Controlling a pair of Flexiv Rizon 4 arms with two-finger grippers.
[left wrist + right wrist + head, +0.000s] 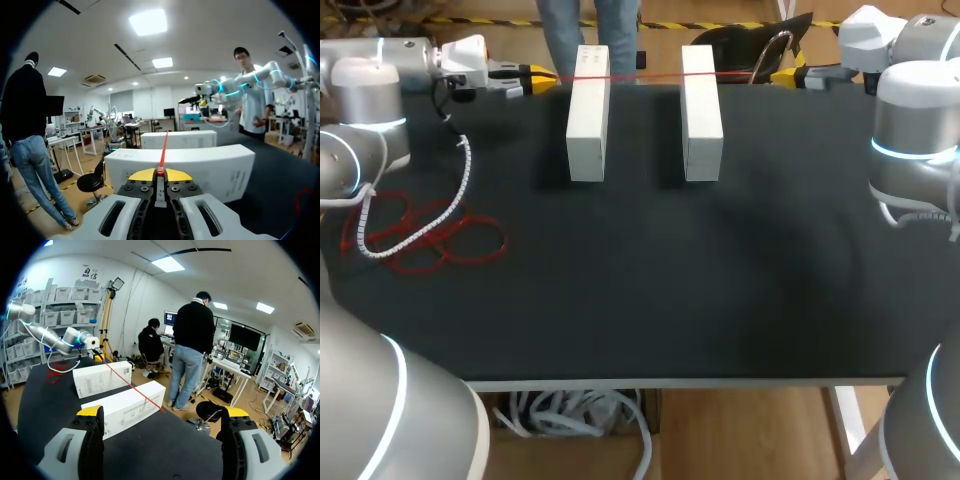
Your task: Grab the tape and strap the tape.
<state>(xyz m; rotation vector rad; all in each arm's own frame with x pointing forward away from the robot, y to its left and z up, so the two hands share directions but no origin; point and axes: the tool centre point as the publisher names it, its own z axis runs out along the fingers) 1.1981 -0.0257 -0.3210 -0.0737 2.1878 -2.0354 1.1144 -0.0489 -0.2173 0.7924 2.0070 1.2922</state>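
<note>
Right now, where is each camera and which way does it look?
Head view: above and behind the robot, looking down on the black table; left arm and right arm enter from the sides.
Left wrist view: on the left wrist, looking along the left gripper, shut on the red tape, toward the right arm.
Right wrist view: on the right wrist, looking past the open right gripper toward the left arm.
Shared: all show the tape over the left white block and right white block.

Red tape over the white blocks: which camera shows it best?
The head view: the red tape runs across both white blocks from the left end effector. The left wrist view shows it foreshortened, pinched in that end effector; the right wrist view, slanting over the blocks.
</note>
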